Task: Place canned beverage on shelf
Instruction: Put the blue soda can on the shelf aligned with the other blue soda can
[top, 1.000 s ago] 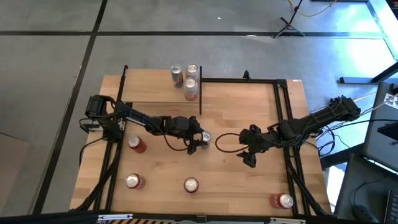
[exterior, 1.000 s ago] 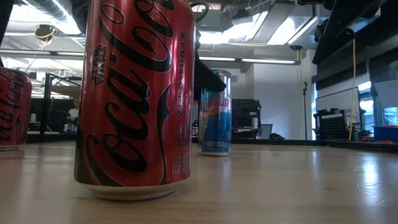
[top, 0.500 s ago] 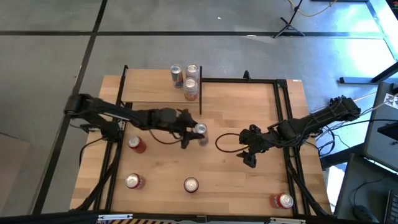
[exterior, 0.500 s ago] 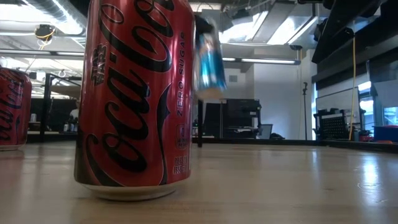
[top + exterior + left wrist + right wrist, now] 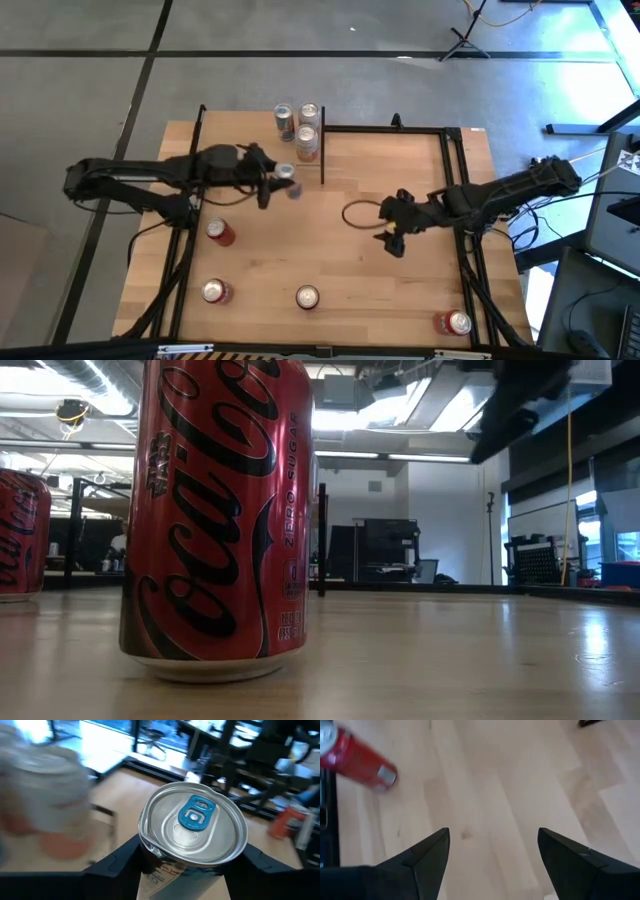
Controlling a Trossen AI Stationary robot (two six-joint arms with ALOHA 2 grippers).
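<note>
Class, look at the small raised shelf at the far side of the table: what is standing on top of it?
Three cans stand clustered at the right end of the shelf; the rest is bare board. What lies beneath the shelf is covered.

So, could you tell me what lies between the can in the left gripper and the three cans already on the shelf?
In the high view, only bare shelf board separates the held can in the left gripper from the three cans.

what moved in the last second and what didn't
The left tool lifted the blue-tabbed can off the table and carried it toward the shelf, where three cans stand. It is gone from the low view. The right tool shifted slightly, empty. The red cans stayed put.
</note>
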